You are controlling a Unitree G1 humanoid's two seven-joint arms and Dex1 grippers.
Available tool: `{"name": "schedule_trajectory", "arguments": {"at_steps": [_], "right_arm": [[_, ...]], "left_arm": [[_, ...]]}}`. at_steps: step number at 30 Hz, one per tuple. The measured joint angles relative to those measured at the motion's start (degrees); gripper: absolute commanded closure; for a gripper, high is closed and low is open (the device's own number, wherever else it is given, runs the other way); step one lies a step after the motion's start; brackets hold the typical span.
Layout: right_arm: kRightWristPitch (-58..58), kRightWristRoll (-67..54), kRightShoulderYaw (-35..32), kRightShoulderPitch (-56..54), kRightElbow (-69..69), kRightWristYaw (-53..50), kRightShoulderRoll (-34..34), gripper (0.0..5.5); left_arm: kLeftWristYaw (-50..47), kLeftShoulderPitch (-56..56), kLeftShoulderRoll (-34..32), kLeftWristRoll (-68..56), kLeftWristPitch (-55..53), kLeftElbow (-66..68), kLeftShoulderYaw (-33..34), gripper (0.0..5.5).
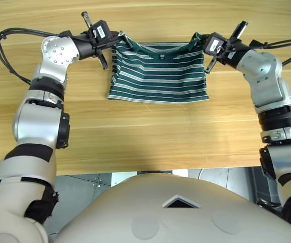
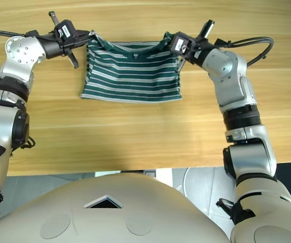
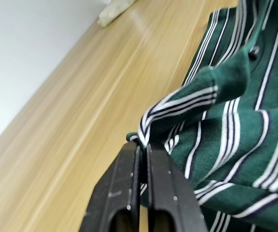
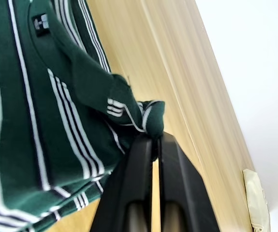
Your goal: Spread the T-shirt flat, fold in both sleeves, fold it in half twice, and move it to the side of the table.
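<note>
The left gripper (image 3: 141, 147) is pinching the T-shirt (image 3: 226, 145)
Its black fingers (image 3: 165, 183) are pressing together on a bunched striped fold, the green cloth trailing off over the wooden table (image 3: 80, 121).

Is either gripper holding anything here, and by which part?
Both grip the green striped T-shirt: the left gripper and the right gripper are each shut on a far corner, one either side of the collar.

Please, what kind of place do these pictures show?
Probably an indoor robot test room or lab: a long wooden table beside a plain white wall, grey floor tiles below, and a green striped T-shirt pinched at its top corners by the left end effector and right end effector.
</note>
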State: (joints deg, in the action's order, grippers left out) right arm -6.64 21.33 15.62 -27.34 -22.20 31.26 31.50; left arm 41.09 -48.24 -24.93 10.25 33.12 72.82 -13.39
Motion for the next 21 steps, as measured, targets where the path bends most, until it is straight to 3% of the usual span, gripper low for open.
{"name": "schedule_trajectory", "arguments": {"at_steps": [6,10,18,21], "right_arm": [[-1.65,3.15,3.7,-3.32,-13.45,-3.69,-4.25,5.5],[-4.09,3.8,4.58,-6.51,-23.54,-7.86,-6.97,4.69],[-6.11,-7.76,-7.36,-13.33,-35.84,-14.07,-10.72,3.25],[-7.2,-11.92,-11.72,-17.65,-40.57,-15.55,-12.66,2.79]], "left_arm": [[-9.17,-0.17,3.96,6.25,-9.95,4.05,-1.96,5.5],[-10.61,-0.25,5.39,5.05,-15.09,4.71,1.02,4.88],[-18.0,-2.32,6.86,-1.67,-21.55,5.21,12.77,3.52],[-19.59,-5.41,7.52,-4.85,-22.34,5.21,17.41,3.5]]}}
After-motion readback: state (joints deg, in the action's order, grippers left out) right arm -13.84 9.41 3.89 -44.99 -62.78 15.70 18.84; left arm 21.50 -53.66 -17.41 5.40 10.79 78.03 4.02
